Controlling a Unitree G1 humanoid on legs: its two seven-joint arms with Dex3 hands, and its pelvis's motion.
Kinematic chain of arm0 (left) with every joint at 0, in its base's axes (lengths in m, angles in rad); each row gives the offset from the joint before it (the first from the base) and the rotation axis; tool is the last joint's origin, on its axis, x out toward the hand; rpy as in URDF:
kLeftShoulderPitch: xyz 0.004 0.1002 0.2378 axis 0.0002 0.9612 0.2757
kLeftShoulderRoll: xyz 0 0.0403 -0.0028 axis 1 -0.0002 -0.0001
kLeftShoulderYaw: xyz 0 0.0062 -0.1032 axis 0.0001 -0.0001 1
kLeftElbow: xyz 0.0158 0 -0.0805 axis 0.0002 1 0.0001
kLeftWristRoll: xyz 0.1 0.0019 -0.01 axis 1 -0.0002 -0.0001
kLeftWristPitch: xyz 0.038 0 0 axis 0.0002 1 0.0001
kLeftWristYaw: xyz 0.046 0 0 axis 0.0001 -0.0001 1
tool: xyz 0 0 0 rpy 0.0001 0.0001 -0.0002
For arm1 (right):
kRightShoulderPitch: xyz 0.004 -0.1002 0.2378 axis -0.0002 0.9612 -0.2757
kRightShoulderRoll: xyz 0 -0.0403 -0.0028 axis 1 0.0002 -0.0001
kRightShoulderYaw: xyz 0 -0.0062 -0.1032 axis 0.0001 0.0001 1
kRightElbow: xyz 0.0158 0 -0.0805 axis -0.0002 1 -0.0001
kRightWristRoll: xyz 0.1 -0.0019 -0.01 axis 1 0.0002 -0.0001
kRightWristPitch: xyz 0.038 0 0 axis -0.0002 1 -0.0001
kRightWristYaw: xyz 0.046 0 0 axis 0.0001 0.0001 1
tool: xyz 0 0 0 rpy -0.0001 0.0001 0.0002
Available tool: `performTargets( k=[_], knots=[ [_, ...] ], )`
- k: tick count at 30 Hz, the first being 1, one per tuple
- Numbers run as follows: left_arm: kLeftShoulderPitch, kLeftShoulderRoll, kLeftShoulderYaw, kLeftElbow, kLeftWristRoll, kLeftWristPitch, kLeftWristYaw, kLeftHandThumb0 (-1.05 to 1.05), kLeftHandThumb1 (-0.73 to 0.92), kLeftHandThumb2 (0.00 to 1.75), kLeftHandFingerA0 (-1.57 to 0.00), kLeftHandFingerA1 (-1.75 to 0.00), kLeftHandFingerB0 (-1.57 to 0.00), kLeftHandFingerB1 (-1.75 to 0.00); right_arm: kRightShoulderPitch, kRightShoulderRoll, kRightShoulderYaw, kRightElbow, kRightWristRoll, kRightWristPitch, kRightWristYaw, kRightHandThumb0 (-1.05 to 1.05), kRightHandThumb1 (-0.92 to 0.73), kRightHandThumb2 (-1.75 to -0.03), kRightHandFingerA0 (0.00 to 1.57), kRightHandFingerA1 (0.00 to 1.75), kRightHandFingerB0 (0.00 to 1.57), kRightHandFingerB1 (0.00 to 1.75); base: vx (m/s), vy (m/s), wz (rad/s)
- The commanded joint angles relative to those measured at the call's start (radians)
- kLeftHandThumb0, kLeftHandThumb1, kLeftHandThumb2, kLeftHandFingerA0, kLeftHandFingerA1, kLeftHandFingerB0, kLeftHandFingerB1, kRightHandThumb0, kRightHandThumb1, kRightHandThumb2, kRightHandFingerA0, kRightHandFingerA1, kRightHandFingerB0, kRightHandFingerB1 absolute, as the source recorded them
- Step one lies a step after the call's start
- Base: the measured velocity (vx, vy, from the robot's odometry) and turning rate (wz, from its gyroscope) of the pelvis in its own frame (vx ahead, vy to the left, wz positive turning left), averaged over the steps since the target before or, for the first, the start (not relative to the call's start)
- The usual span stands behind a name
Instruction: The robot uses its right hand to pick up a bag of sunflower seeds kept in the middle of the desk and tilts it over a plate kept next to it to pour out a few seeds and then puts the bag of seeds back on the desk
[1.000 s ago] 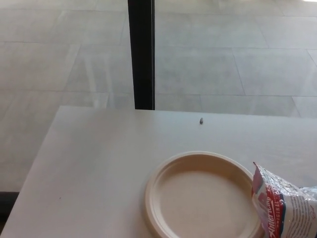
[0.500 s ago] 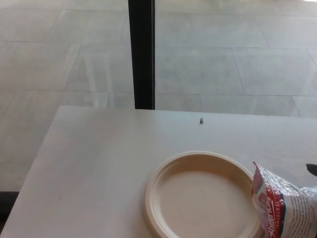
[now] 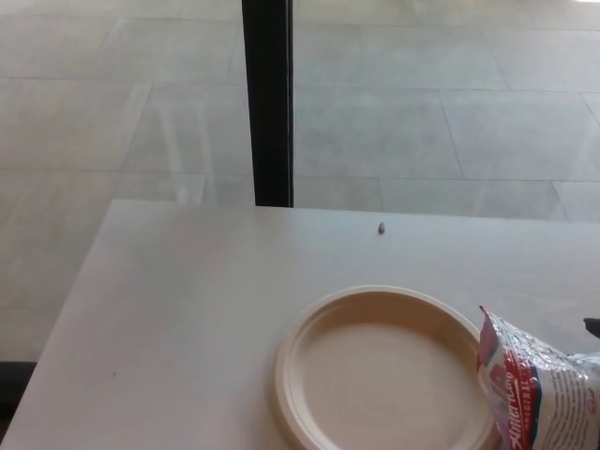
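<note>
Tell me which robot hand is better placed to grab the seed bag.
Right. The red-and-white printed foil bag sits right of the beige round plate, and a dark tip, probably the right robot hand, shows there.

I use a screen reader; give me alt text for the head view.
An empty beige plate sits on a pale desk, with a seed bag at its right edge. A single seed lies near the desk's far edge.
</note>
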Motion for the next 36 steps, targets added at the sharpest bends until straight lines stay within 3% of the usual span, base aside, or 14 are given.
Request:
performTargets(
  k=[1, 3, 4, 5, 6, 10, 13, 14, 23, 24, 25, 26, 33, 36],
  knots=[
    [0.01, 0.011, -0.009, 0.005, 0.004, -0.035, 0.002, -0.68, 0.7, 0.61, -0.35, -0.55, -0.32, -0.36, 0.012, -0.008, 0.02, -0.061, -0.048, -0.003, 0.004, -0.77, -0.45, -0.86, 0.0, 0.17, 0.0, 0.17, 0.0, 0.0, 0.0],
    [0.009, 0.009, -0.007, 0.006, 0.001, -0.037, 0.005, -0.68, 0.7, 0.61, -0.36, -0.56, -0.35, -0.37, 0.029, -0.021, 0.042, -0.079, -0.075, -0.041, 0.01, -0.75, -0.42, -0.87, 0.0, 0.21, 0.0, 0.24, 0.0, 0.0, 0.0],
    [0.008, 0.01, -0.008, 0.008, 0.003, -0.038, 0.011, -0.68, 0.7, 0.61, -0.37, -0.56, -0.36, -0.37, 0.034, -0.025, 0.05, -0.08, -0.085, -0.056, 0.01, -0.81, -0.52, -0.63, 0.0, 0.3, 0.0, 0.23, 0.0, 0.0, 0.0],
    [0.007, 0.01, -0.009, 0.008, 0.004, -0.04, 0.017, -0.68, 0.7, 0.61, -0.37, -0.56, -0.36, -0.37, 0.033, -0.027, 0.055, -0.079, -0.09, -0.06, 0.009, -0.81, -0.52, -0.63, 0.0, 0.3, 0.0, 0.23, 0.0, 0.0, 0.0],
    [0.007, 0.01, -0.011, 0.009, 0.005, -0.041, 0.019, -0.73, 0.6, 0.7, -0.36, -0.59, -0.34, -0.41, 0.04, -0.039, 0.065, -0.081, -0.099, -0.058, 0.019, -0.71, -0.4, -0.85, 0.0, 0.21, 0.0, 0.26, 0.0, 0.0, 0.0],
    [0.004, 0.013, -0.021, 0.011, 0.015, -0.042, 0.037, -0.7, 0.72, 0.62, -0.37, -0.57, -0.37, -0.38, 0.046, -0.066, 0.082, -0.062, -0.113, -0.074, 0.034, -0.84, -0.48, -0.85, 0.0, 0.06, 0.0, 0.12, 0.0, 0.0, 0.0],
    [0.008, 0.015, -0.026, 0.014, 0.017, -0.051, 0.041, -0.71, 0.72, 0.62, -0.39, -0.57, -0.38, -0.38, 0.047, -0.078, 0.087, -0.041, -0.11, -0.087, 0.045, -0.78, -0.42, -0.75, 0.0, 0.16, 0.0, 0.21, 0.0, 0.0, 0.0],
    [0.009, 0.016, -0.026, 0.016, 0.016, -0.053, 0.042, -0.73, 0.71, 0.62, -0.39, -0.56, -0.39, -0.38, 0.046, -0.083, 0.088, -0.024, -0.11, -0.095, 0.047, -0.87, -0.5, -0.87, 0.0, 0.06, 0.0, 0.09, 0.0, 0.0, 0.0],
    [0.005, 0.007, -0.033, 0.009, 0.018, -0.058, 0.045, -0.7, 0.72, 0.62, -0.38, -0.58, -0.4, -0.39, 0.018, -0.082, 0.102, 0.033, -0.134, -0.119, 0.043, -0.86, -0.5, -0.88, 0.0, 0.05, 0.0, 0.11, 0.0, 0.0, 0.0],
    [0.006, 0.007, -0.033, 0.01, 0.015, -0.059, 0.042, -0.7, 0.72, 0.62, -0.38, -0.57, -0.39, -0.4, 0.016, -0.078, 0.107, 0.03, -0.142, -0.116, 0.04, -0.9, -0.46, -0.62, 0.0, 0.13, 0.0, 0.21, 0.0, 0.0, 0.0],
    [0.006, 0.007, -0.031, 0.011, 0.011, -0.061, 0.036, -0.7, 0.72, 0.62, -0.38, -0.57, -0.39, -0.4, 0.014, -0.075, 0.111, 0.025, -0.151, -0.112, 0.035, -0.9, -0.46, -0.62, 0.0, 0.13, 0.0, 0.21, 0.0, 0.0, 0.0],
    [0.011, 0.008, -0.045, 0.006, 0.027, -0.07, 0.048, -0.73, 0.73, 0.62, -0.38, -0.57, -0.4, -0.4, 0.016, -0.072, 0.118, 0.006, -0.16, -0.095, 0.037, -0.82, -0.49, -0.86, 0.0, 0.05, 0.0, 0.11, 0.0, 0.0, 0.0],
    [0.016, 0.009, -0.066, 0.014, 0.031, -0.093, 0.061, -0.71, 0.73, 0.62, -0.42, -0.57, -0.41, -0.4, -0.001, -0.056, 0.175, -0.019, -0.261, -0.074, -0.019, -0.59, -0.38, -0.76, 0.0, 0.25, 0.0, 0.25, 0.0, 0.0, 0.0],
    [0.016, 0.009, -0.069, 0.013, 0.029, -0.089, 0.066, -0.69, 0.73, 0.62, -0.43, -0.59, -0.4, -0.41, -0.005, -0.077, 0.209, -0.032, -0.328, -0.074, -0.034, -0.41, -0.35, -0.65, 0.0, 0.4, 0.0, 0.15, 0.0, 0.0, 0.0]
  ],
)
